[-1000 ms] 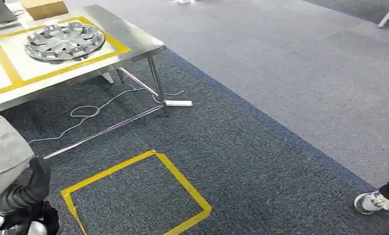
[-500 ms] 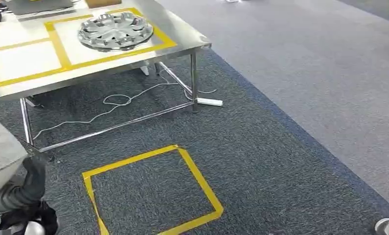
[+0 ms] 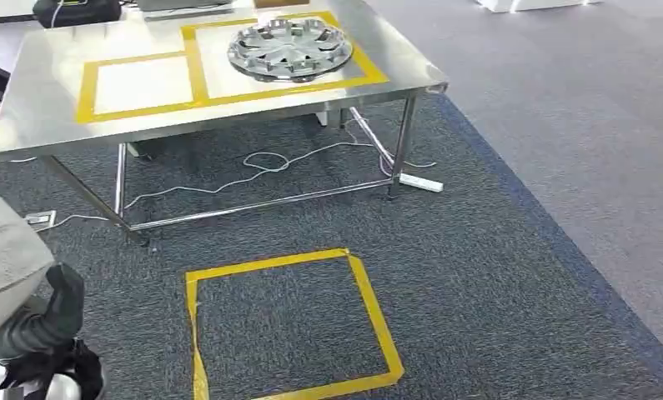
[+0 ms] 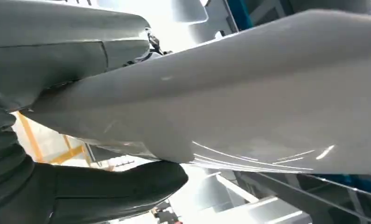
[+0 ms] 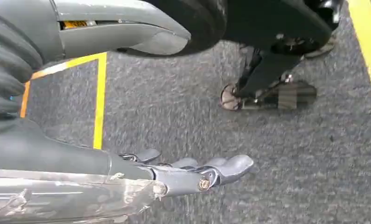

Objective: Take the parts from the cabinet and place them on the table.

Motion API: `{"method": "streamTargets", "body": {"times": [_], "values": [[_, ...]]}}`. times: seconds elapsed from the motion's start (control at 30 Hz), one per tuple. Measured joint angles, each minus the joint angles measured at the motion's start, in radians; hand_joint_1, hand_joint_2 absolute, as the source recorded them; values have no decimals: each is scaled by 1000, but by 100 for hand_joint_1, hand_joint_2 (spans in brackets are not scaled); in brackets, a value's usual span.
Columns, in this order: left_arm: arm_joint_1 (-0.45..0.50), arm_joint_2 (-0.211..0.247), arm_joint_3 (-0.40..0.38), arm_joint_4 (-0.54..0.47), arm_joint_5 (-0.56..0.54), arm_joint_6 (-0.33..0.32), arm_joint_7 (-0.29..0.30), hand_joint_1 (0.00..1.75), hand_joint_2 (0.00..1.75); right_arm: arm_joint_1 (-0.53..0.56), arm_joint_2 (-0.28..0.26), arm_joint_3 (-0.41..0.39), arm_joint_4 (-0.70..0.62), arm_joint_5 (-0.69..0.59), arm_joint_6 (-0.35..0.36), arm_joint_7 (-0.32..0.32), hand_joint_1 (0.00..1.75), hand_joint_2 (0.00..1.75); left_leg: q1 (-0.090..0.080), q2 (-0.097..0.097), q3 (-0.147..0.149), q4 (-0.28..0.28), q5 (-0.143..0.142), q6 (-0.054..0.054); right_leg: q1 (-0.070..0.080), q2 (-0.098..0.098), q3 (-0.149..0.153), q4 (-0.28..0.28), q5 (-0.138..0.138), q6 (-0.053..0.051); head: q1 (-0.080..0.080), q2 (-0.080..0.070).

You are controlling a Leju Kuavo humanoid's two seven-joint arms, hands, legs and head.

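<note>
A silver hubcap [image 3: 290, 48] lies in the right yellow-taped rectangle on the steel table [image 3: 36, 100] ahead of me. The taped rectangle [image 3: 140, 83] beside it holds nothing. At the lower left of the head view my left hand [image 3: 54, 312] grips a large smooth grey part [image 3: 2, 258]. In the left wrist view that grey part [image 4: 248, 93] sits clamped between the thumb and the dark fingers [image 4: 108, 191]. My right hand [image 5: 192, 171] hangs over the carpet with its fingers stretched out and nothing in them.
A yellow tape square [image 3: 286, 325] marks the dark carpet in front of the table. White cables and a power strip [image 3: 419, 183] lie under the table by its right legs. A black bag [image 3: 65, 10] sits at the table's far left corner.
The camera has turned, so the table has come further into view and toward the middle. A person's shoe at the right edge has left the picture. The left hand still holds the grey part.
</note>
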Motion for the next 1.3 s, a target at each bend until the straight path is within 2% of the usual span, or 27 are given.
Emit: {"method": "streamTargets", "body": {"times": [0.03,0.07,0.1,0.13,0.17,0.2,0.23,0.27,0.33,0.37,0.4,0.43,0.47,0.5,0.57,0.6,0.67,0.77,0.9,1.17,1.3], "values": [[2,0,0,0,-1,0,0,175,175,-1,1,0,0,0,0,0,0,175,0,25,-1,7,-4,-1,-6,-17,2,-8,6,-9,0,0],[-1,0,0,0,-1,0,0,175,175,0,1,0,0,0,0,0,0,175,-8,90,-15,36,-29,-5,-5,-28,4,-11,6,-15,-9,0],[-5,0,-1,0,-1,0,0,175,175,1,1,0,0,0,0,0,0,175,-7,123,-49,102,-70,-9,-3,-43,4,-11,5,-19,-14,0],[-5,-1,-2,0,-1,0,0,175,175,3,1,0,0,0,0,1,0,175,-5,139,-91,188,-112,-13,-1,-57,3,-11,4,-20,-13,0],[-4,-1,-3,0,-1,0,0,175,175,5,1,0,0,0,-1,1,0,175,-4,145,-131,269,-143,-15,0,-73,3,-10,2,-22,-13,0],[-3,-1,-3,0,-1,0,0,175,175,6,1,0,0,0,-1,1,0,175,-4,146,-154,315,-152,-17,0,-85,2,-10,1,-22,-13,0],[-3,-1,-3,1,-1,0,0,175,175,5,1,0,0,0,-1,1,0,175,-4,146,-153,313,-139,-18,0,-95,3,-10,1,-21,-13,0],[-3,-1,-3,1,-1,0,0,175,175,3,1,0,0,0,-1,1,0,175,-4,147,-129,269,-106,-17,0,-100,4,-10,-1,-19,-13,0],[-3,-1,-3,1,-1,0,0,175,175,-2,1,0,0,-1,0,0,0,175,-4,155,-28,91,-23,-12,0,-111,10,-10,-4,-14,-13,0],[-3,-1,-3,1,-1,0,0,175,175,-2,1,0,0,-1,-1,-1,0,175,-5,168,15,21,-14,-8,3,-114,12,-9,-6,-9,-14,0],[-4,-2,-3,1,-2,0,0,175,175,-3,1,0,0,-1,-1,-2,0,175,-8,167,21,4,-22,-2,10,-113,8,-2,-11,-2,-15,0],[-2,-2,-3,1,-2,0,0,175,175,-3,0,0,0,-1,-2,-2,0,175,-4,166,20,1,-15,-2,12,-114,3,-2,-13,-6,-9,0],[-2,-2,-3,1,-2,0,0,175,175,-3,0,0,0,-1,-2,-2,0,175,-4,165,21,2,-19,-4,13,-112,0,-4,-19,-28,-12,0],[-2,0,-1,1,-3,0,0,175,175,-2,0,0,0,-1,-2,-2,0,175,-6,165,21,2,-20,-2,13,-113,2,-7,-17,-32,-10,0],[-2,-1,-1,1,-3,0,0,175,175,-2,0,0,0,-1,-2,-2,0,175,-8,165,21,2,-20,1,11,-113,5,-15,-6,-16,-10,0],[-2,-1,0,1,-3,0,0,175,175,-2,0,0,0,-2,-2,-2,0,175,-8,165,21,2,-20,3,11,-113,7,-19,-5,-11,-11,0],[-2,-1,0,1,-3,0,0,175,175,-1,0,0,0,-2,-2,-3,0,175,-9,165,21,2,-21,11,10,-112,10,-23,-3,-3,-11,0],[-2,-1,0,1,-3,0,0,175,175,-1,0,0,0,-2,-5,-4,0,175,-11,165,21,3,-22,12,9,-112,15,-24,-1,4,-11,0],[-2,-1,0,1,-3,0,0,175,175,0,0,0,0,-1,-5,-4,0,175,-11,165,20,3,-20,15,9,-112,19,-24,0,8,-11,0],[-2,-1,-1,1,-3,0,0,175,175,-1,0,0,0,0,-6,-4,0,175,-8,165,20,3,-18,13,11,-112,18,-23,0,8,-11,0],[-2,-1,-1,1,-3,0,0,175,175,-1,0,0,0,3,-10,-2,0,175,-11,165,20,4,-20,16,8,-112,18,-24,1,12,-12,0]]}}
